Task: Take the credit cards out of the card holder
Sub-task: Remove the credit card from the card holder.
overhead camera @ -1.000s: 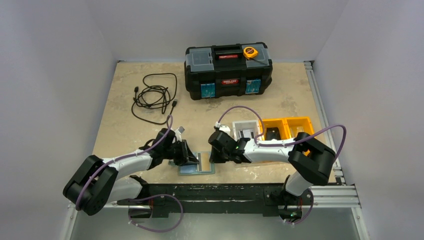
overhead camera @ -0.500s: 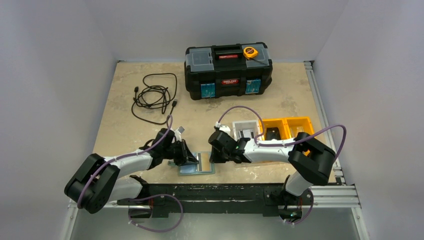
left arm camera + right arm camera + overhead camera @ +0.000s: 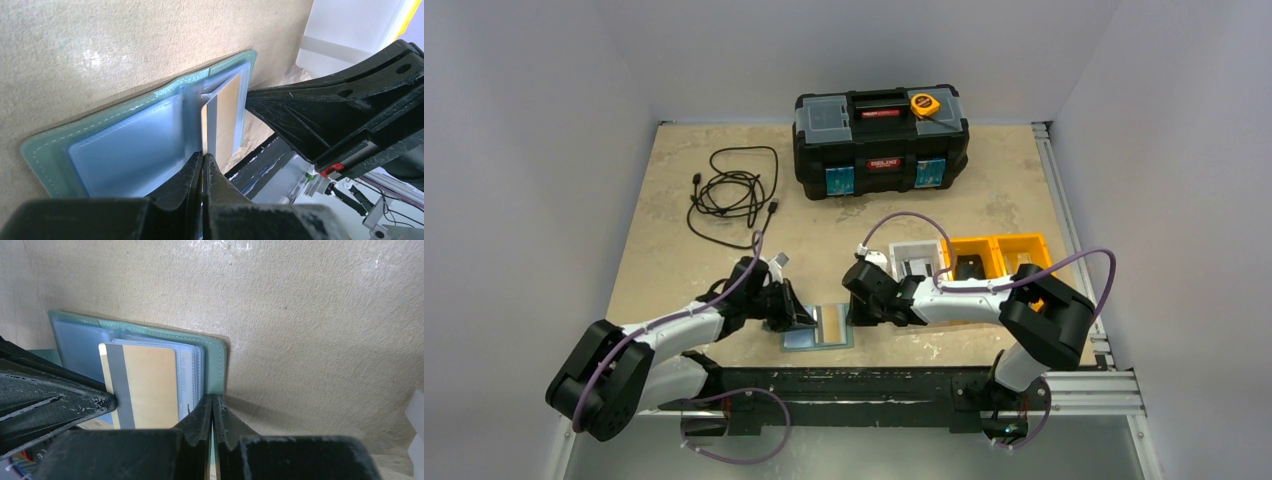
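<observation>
The teal card holder lies open near the table's front edge, its pale blue pockets facing up. A tan-orange credit card with a grey stripe sticks partway out of the right-hand pocket. My left gripper is shut on that card's near edge. My right gripper is shut on the card holder's teal right border, pinning it down. In the top view the left gripper and right gripper flank the holder. No black card shows.
A black toolbox with a yellow tape measure on it stands at the back. A coiled black cable lies back left. A white bin and orange bins sit just right of the right gripper.
My left gripper's jaws have closed onto the tan-orange card's edge, and the left arm has shifted slightly. The right gripper has kept its hold on the holder.
</observation>
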Tool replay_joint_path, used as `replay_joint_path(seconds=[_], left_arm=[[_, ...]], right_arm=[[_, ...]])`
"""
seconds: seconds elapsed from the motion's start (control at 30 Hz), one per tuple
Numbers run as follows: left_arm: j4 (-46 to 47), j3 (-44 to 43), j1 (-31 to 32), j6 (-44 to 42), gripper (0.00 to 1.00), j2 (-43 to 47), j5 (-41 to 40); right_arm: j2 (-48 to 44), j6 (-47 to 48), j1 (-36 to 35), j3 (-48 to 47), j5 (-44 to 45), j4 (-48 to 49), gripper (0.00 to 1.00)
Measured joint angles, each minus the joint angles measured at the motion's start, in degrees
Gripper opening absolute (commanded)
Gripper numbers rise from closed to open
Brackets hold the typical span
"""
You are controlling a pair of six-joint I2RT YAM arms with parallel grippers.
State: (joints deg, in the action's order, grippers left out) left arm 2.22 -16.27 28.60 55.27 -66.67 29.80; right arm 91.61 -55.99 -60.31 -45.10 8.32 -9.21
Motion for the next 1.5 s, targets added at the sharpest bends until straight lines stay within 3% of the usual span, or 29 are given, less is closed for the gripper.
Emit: replay_joint_path(seconds=[0.57, 0.8, 0.97, 1.5], left_arm=[[-6.45, -0.02, -1.11, -2.6, 0.0, 1.77, -1.84], [-7.28, -0.02, -1.22, -3.04, 0.13, 2.67, -2.05], [-7.28, -0.02, -1.22, -3.02, 0.14, 2.67, -1.95], [0.37, 0.55, -1.27, -1.18, 0.11, -1.36, 1.46]], right_arm=[[0.04, 0.11, 0.0, 0.0, -0.04, 0.0, 0.0], [0.15, 0.35, 0.0, -0.11, -0.11, -0.04, 0.0], [0.15, 0.5, 0.0, -0.11, -0.11, -0.02, 0.0], [0.15, 0.68, 0.0, -0.24, -0.28, -0.11, 0.0]])
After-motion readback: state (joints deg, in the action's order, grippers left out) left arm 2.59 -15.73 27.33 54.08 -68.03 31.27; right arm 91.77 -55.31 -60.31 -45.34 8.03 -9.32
